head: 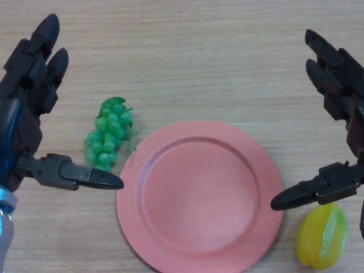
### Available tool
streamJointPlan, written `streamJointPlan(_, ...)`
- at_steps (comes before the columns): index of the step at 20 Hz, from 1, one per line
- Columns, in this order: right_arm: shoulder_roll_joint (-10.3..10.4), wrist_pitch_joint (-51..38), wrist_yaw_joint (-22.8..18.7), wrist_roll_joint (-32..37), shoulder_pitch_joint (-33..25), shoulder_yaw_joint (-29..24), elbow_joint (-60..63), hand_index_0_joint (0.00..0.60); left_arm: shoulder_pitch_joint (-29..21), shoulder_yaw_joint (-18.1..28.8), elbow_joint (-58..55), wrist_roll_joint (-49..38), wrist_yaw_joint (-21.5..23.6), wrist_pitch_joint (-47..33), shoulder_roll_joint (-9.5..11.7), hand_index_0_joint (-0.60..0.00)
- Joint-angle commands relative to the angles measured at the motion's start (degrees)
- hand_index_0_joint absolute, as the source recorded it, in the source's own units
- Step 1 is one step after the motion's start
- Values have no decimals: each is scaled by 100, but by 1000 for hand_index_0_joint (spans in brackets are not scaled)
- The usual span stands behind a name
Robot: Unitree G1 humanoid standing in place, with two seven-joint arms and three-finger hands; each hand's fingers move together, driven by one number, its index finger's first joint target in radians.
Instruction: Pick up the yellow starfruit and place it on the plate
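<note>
A yellow starfruit (322, 236) lies on the wooden table at the lower right, just right of the pink plate (199, 194). The plate holds nothing. My right hand (340, 96) hovers at the right edge, fingers straight and spread, its thumb reaching out just above the starfruit without touching it. At the left edge my left hand (25, 108) is open too, its thumb pointing toward the plate's left rim.
A bunch of green grapes (108, 134) lies on the table between my left hand and the plate's upper-left rim. The light wooden tabletop (187, 57) stretches away behind the plate.
</note>
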Motion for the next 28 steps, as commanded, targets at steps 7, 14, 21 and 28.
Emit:
streamJointPlan(7, -153, -388, -94, -48, -43, -509, -625, 0, -133, 286, -81, -40, -70, -730, 229, 0)
streamJointPlan(14, -126, -511, 510, -1240, 614, -664, -804, 0, -315, 117, 170, 27, -77, -685, 263, 0)
streamJointPlan(21, 31, -1399, 781, -2299, 1172, -596, -202, 0, -386, -119, 251, 205, -162, -691, 215, 0)
streamJointPlan(28, 64, -2073, 632, -3394, 1565, -496, 627, 0, -370, -199, 182, 305, -149, -707, 164, 0)
